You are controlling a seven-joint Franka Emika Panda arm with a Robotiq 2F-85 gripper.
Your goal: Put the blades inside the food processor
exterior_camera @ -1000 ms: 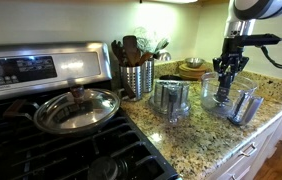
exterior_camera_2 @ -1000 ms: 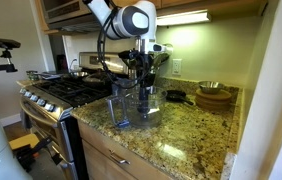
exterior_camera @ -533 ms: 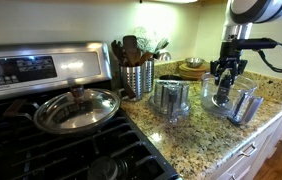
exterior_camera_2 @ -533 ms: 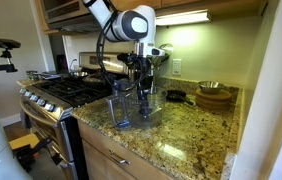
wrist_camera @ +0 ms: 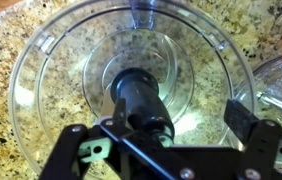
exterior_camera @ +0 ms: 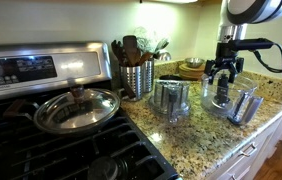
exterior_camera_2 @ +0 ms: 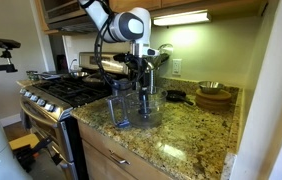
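Hovering over the food processor bowl [wrist_camera: 51, 90], my hand [wrist_camera: 166, 150] is spread apart and empty; the blade hub [wrist_camera: 139, 95] looks seated inside, little left

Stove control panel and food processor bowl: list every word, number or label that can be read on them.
On the stove control panel: markings show, but too small and blurred to read.
On the food processor bowl: clear plastic, no text visible.

Clear glossy plastic processor bowl [wrist_camera: 53, 62]; black glossy blade hub [wrist_camera: 138, 94]; polished speckled granite countertop [wrist_camera: 1, 72]; shiny steel pan [exterior_camera: 76, 110].
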